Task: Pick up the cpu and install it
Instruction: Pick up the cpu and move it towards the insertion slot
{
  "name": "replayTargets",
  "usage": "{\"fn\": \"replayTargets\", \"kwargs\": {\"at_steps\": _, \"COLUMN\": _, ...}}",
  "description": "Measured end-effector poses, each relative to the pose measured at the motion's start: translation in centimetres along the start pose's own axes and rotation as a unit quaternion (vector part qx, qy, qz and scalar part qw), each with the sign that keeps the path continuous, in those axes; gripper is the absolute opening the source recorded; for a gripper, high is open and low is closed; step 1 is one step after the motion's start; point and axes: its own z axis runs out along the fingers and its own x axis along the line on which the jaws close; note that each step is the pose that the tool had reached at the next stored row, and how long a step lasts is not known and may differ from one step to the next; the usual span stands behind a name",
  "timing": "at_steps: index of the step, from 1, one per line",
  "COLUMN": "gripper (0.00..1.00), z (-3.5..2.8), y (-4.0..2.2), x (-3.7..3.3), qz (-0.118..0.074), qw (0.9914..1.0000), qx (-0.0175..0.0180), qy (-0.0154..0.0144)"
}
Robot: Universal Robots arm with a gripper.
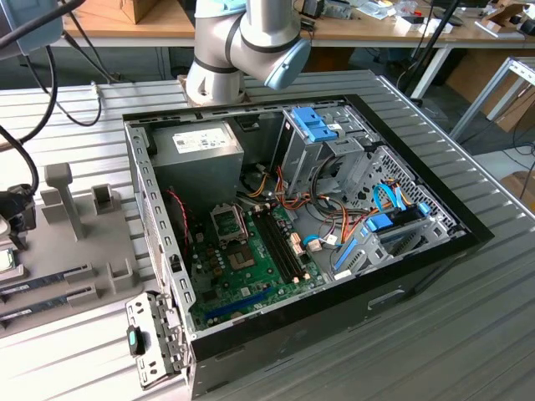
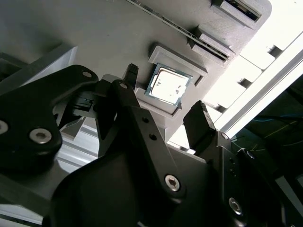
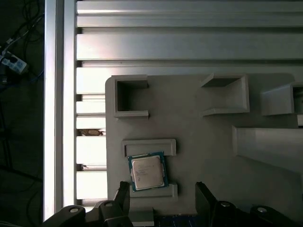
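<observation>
1 cpu [image 3: 147, 171], illegibly printed, near gripper [image 3: 161, 185].

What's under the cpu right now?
The small square silver-topped cpu with green rim lies flat on the grey moulded holder plate, between two raised grey ledges. The plate surface directly beneath it is covered.

Glare whitens the cpu [image 2: 168, 85] lid; the arm [image 1: 242, 42] is cut off by the exterior view's edge.

Cpu [image 3: 147, 171]: on tray [image 3: 199, 151], between two ridges [image 3: 149, 146]. Tray: on tabletop [image 1: 451, 334], at the exterior view's left of computer case [image 1: 292, 334].
</observation>
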Motion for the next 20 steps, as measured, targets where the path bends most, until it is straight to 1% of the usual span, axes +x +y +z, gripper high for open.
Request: {"fn": "replayTargets", "kwargs": {"at_steps": 20, "gripper": 0.66, "z": 0.41, "y": -0.02, "x": 0.01, "qz": -0.002, "qw": 1.00000, "qx": -0.0001, "qy": 0.0000}}
